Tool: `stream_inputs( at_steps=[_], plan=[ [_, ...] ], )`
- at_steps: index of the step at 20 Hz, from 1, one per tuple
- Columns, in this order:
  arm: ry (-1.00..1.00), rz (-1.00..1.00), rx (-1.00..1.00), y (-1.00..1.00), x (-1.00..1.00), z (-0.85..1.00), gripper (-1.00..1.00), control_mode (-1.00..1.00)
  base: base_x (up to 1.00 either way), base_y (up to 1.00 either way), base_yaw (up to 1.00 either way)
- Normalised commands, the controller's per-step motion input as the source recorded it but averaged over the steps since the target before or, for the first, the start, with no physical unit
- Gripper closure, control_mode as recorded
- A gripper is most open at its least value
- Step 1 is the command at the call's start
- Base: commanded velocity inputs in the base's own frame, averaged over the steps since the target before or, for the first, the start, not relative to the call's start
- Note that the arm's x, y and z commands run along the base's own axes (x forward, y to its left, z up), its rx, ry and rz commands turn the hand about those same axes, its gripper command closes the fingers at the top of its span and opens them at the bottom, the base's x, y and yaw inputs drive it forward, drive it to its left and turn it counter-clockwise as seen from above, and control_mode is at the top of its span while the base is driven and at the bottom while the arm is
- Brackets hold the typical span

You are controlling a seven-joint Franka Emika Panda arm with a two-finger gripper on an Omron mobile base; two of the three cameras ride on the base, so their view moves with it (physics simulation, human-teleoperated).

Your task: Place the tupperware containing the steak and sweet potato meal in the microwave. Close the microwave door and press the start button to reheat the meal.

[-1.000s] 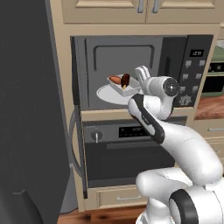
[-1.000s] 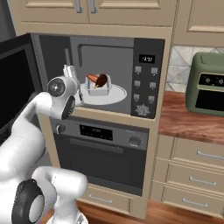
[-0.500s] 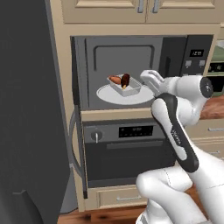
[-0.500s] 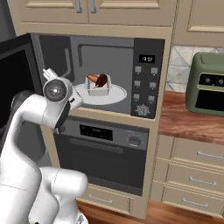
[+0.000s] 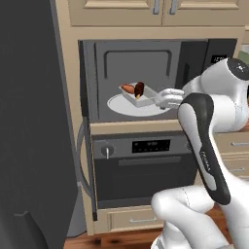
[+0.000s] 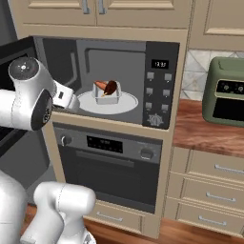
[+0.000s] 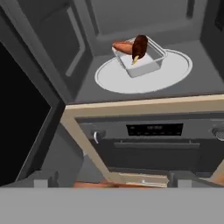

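Note:
The tupperware [image 5: 139, 96] [image 6: 107, 96] [image 7: 142, 60] sits on the white turntable plate [image 7: 170, 74] inside the open microwave [image 6: 159, 86]. In it lie the dark brown steak [image 7: 139, 45] and the orange sweet potato [image 7: 122, 46]. The microwave door [image 6: 10, 52] stands swung wide open to the left. My gripper [image 5: 157, 100] [image 6: 71, 103] [image 7: 111, 181] hovers at the cavity's front edge, just outside it and short of the tray. Its jaws are open with nothing between them.
Below the microwave is a built-in oven [image 6: 110, 144] with knobs and a display. A green countertop appliance [image 6: 226, 93] stands on the wooden counter [image 6: 200, 131] to the right. A tall dark panel [image 5: 29, 126] fills the left of the left base view.
The hand has drawn back from the tray towards the front of the cavity while the arm's wrist swung up. The tupperware stayed on the plate. Jaws stayed open.

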Motion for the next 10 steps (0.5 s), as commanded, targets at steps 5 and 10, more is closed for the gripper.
stream_inputs(
  at_steps=[5, 10],
  plan=[
    [0.0, 0.17, -0.39, 0.26, -0.7, -0.13, -1.0, -1.0, 0.0, 0.0, 0.0],
    [-0.01, 0.08, -0.26, 0.46, -0.33, -0.15, -1.0, -1.0, 0.0, 0.0, 0.0]
  ],
)
